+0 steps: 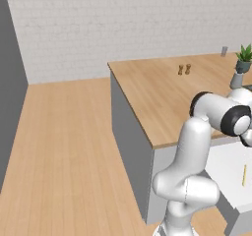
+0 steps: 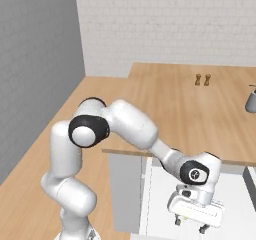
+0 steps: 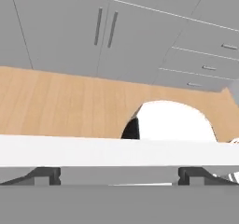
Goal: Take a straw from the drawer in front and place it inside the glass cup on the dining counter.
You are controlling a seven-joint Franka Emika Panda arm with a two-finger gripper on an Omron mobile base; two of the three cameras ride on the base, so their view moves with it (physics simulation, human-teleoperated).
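The pincer is seen low in the right base view, at 5 o'clock of the frame, suspended over the white interior of the drawer, which is pulled out below the edge of the worktop. Its two dark fingertips are set well apart, and nothing is held between them. In the hand view the same fingertips are seen at 7 and 5 o'clock, spread wide, with a white band across the frame beyond them and grey cabinet fronts above a strip of wooden floor. The straw is seen in the left base view as a thin yellow stick lying on the white drawer floor at 4 o'clock of the frame, just beyond the white arm; whether the pincer is touching it cannot be told. The light-wood worktop extends toward 1 o'clock in the left base view. On it, two small brown shakers stand side by side near the far edge, a potted plant stands at 2 o'clock, and a small greyish glass cup stands near the far edge, well apart from the drawer. In the right base view the shakers are seen at 2 o'clock.
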